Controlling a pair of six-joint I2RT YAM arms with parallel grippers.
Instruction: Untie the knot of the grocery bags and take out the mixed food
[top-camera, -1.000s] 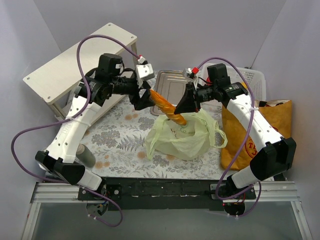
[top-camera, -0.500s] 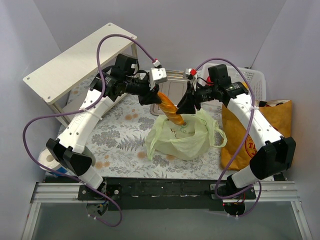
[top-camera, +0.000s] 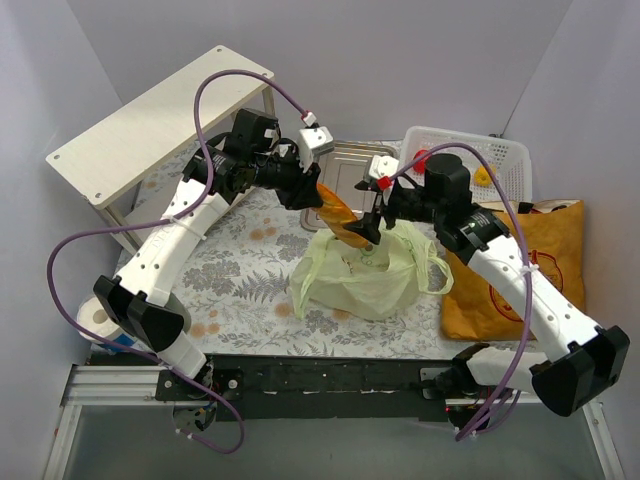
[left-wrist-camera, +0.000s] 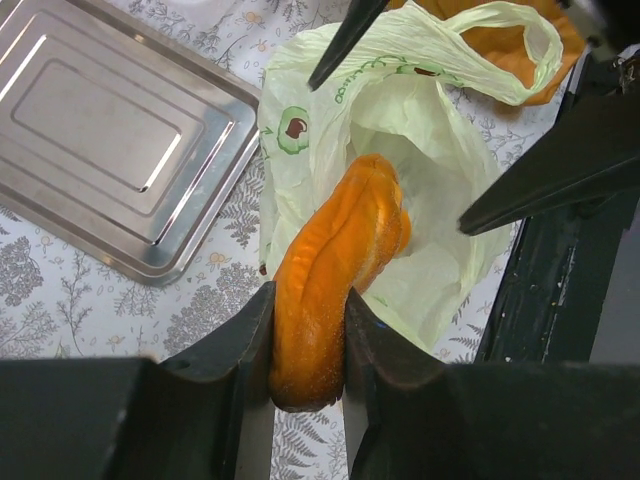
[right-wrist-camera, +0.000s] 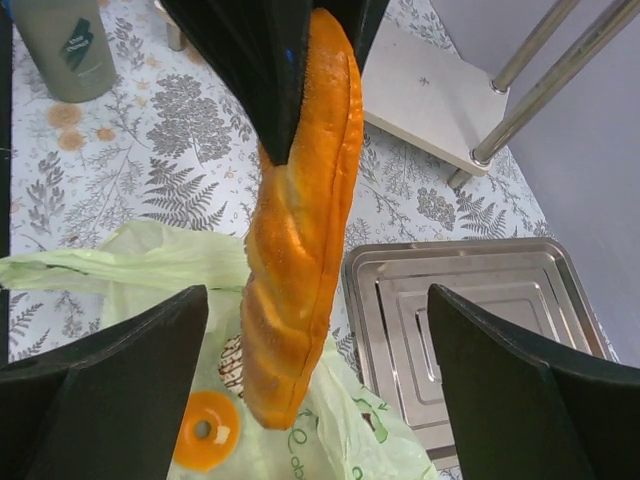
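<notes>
Pinching baguette (left-wrist-camera: 330, 270) by upper end in left gripper (left-wrist-camera: 305, 340), lower tip hanging at mouth of pale green bag (top-camera: 365, 275), likely for drawing clear toward steel tray (left-wrist-camera: 110, 130), with right gripper (top-camera: 372, 215) splayed wide astride baguette's lower half, gripping nothing yet, closing on bread.

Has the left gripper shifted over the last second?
Yes. The left gripper, shut on the baguette, has moved right, up to the left edge of the steel tray.

Shiny metal tray (left-wrist-camera: 120, 140), thin translucent plastic bag (left-wrist-camera: 400, 110), glossy baguette (right-wrist-camera: 300, 220)
</notes>
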